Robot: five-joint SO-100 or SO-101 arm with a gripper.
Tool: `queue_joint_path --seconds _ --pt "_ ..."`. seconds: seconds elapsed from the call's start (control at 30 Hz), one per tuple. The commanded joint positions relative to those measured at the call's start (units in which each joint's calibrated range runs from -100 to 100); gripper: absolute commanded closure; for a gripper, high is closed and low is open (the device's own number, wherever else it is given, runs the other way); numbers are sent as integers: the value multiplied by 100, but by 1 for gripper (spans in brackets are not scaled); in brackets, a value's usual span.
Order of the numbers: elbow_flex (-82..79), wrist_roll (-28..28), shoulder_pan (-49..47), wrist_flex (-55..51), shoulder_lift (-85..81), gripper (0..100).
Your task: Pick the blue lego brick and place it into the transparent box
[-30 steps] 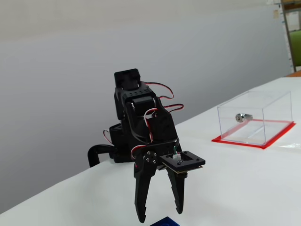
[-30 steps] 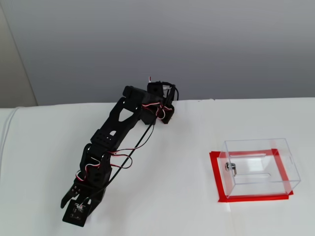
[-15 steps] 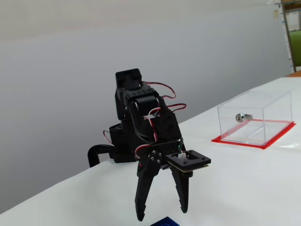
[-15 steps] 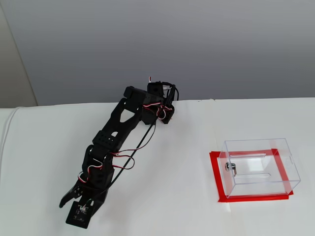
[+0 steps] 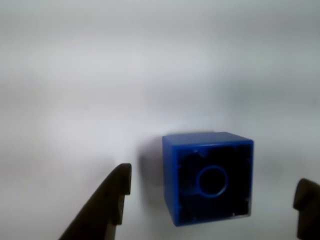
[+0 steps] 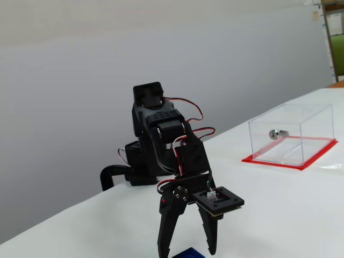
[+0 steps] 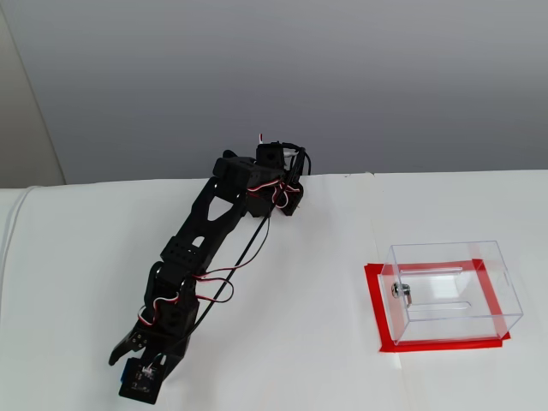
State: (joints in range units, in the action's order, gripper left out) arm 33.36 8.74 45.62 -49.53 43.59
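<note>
You're on the approach — jaws apart, the brick (image 5: 207, 179) lying between them on the table, untouched. Next, lower the gripper (image 5: 212, 200) and close; the box (image 6: 290, 134) stands well apart.

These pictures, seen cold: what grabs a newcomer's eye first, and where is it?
In the wrist view, the blue lego brick lies hollow side up on the white table, between the tips of the open gripper. In a fixed view, the black arm stretches toward the lower left, while the transparent box stands far right on its red base sheet, a small silver part inside.
</note>
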Motion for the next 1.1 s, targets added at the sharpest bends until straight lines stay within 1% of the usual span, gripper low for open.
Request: queue_joint_path --seconds 0.0,0.37,1.07 --pt "443 -19 174 140 -112 64" --pt "452 -19 351 140 -11 64" --pt "796 -19 63 44 252 64"
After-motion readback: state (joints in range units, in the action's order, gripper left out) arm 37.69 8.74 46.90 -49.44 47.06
